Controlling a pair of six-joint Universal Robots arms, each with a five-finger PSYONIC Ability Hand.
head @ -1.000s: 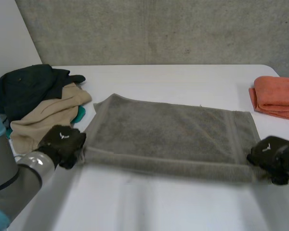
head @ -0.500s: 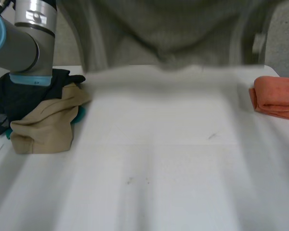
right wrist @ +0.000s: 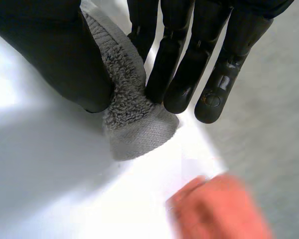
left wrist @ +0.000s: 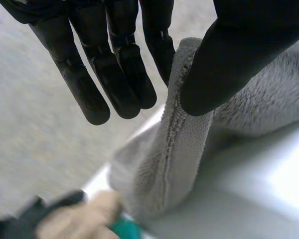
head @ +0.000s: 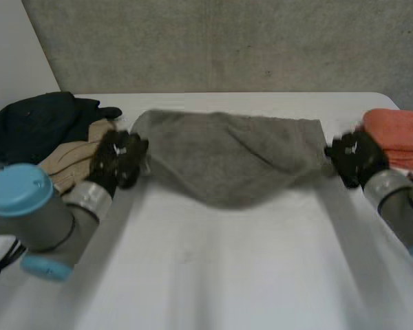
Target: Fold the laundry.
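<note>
A grey towel (head: 227,155) hangs stretched between my two hands over the far half of the white table (head: 227,275), its middle sagging down to the tabletop. My left hand (head: 118,158) pinches the towel's left corner (left wrist: 182,129) between thumb and straight fingers (left wrist: 114,74). My right hand (head: 354,157) pinches the right corner (right wrist: 132,119) the same way, thumb against fingers (right wrist: 189,64).
A heap of dark, beige and teal clothes (head: 51,137) lies at the table's left, just behind my left hand. A folded orange towel (head: 396,134) sits at the far right, close to my right hand. A grey wall rises behind the table.
Both hands lifted the towel's near corners off the table, swung it high, and have now brought it down toward the far side, where it hangs between them.
</note>
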